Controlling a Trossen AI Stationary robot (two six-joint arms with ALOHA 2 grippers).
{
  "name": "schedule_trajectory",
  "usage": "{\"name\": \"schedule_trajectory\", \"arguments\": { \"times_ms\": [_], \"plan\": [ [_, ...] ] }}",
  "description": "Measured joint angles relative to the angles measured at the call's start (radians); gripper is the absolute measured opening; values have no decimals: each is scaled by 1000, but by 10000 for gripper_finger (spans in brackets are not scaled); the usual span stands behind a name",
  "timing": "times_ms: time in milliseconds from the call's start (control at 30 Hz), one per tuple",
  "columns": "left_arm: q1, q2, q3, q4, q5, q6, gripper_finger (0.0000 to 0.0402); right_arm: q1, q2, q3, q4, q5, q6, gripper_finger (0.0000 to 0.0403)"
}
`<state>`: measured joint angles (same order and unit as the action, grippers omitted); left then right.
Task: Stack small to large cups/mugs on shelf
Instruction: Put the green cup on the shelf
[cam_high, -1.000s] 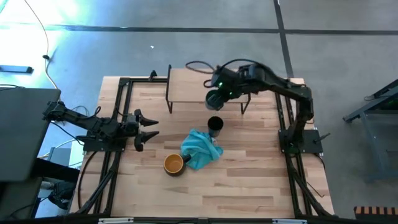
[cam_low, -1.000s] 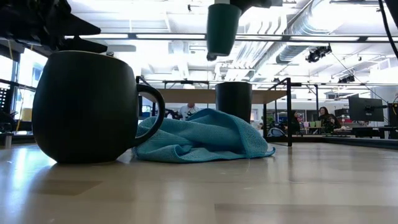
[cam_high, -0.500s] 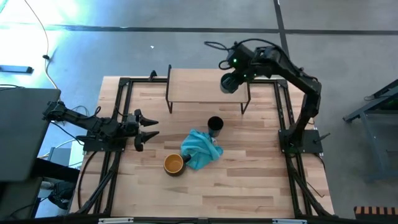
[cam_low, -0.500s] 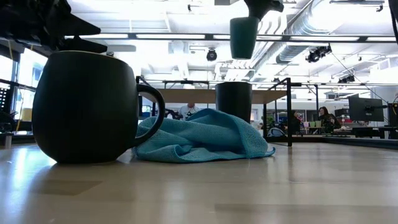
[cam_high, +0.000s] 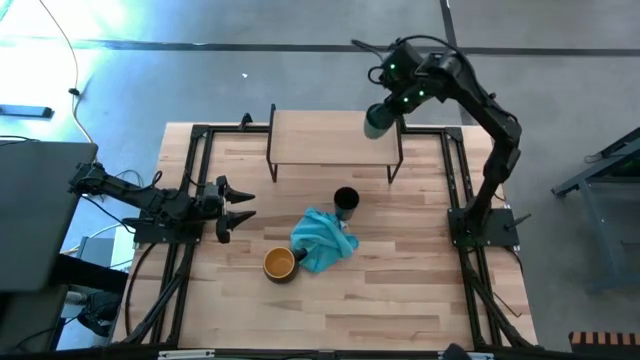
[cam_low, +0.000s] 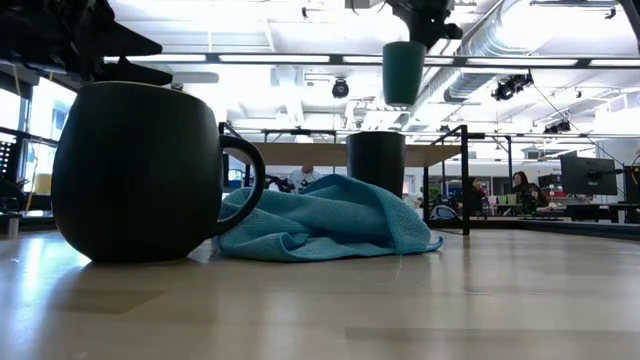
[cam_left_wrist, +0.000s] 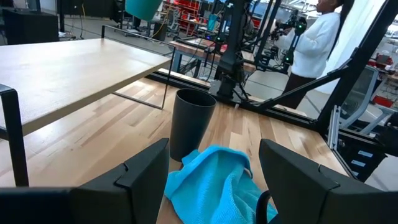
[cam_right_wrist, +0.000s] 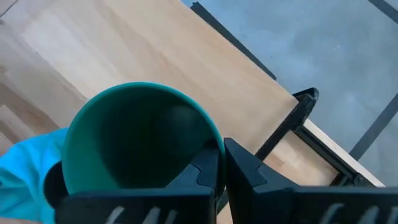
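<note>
My right gripper is shut on the green cup, held high over the right end of the shelf. The low view shows the green cup well above the shelf. The black cup stands upright on the table in front of the shelf. Beside the teal cloth, the dark mug with a yellow inside stands on its base. At the table's left, my left gripper stays open and level, pointing at the black cup with nothing between its fingers. My right gripper holds the green cup by its wall at the rim, one finger inside the cup and the other outside. The fingers slant down from above. The cup hangs mouth up, lifted clear of the shelf.
The shelf's thin black legs stand on the far half of the table. Black frame rails run along both sides. A person in white stands in the room beyond the table. Bare wood lies toward the near edge.
My right gripper has carried the green cup from over the black cup toward the table's far right, ending above the shelf's right end and a little higher. The cup has stayed in the hold, mouth up.
</note>
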<state>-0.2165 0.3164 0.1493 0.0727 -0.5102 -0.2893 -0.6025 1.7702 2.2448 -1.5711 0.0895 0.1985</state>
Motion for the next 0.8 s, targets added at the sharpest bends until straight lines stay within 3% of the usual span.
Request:
{"name": "schedule_trajectory", "arguments": {
  "times_ms": [500, 800],
  "plan": [
    [0, 0, 0, 0, 0, -8, 237, -139, 48, 0, 23, -144, -84, 0],
    [0, 0, 0, 0, 0, -28, 237, -171, 102, 0, 8, -158, -69, 0]
  ]
}}
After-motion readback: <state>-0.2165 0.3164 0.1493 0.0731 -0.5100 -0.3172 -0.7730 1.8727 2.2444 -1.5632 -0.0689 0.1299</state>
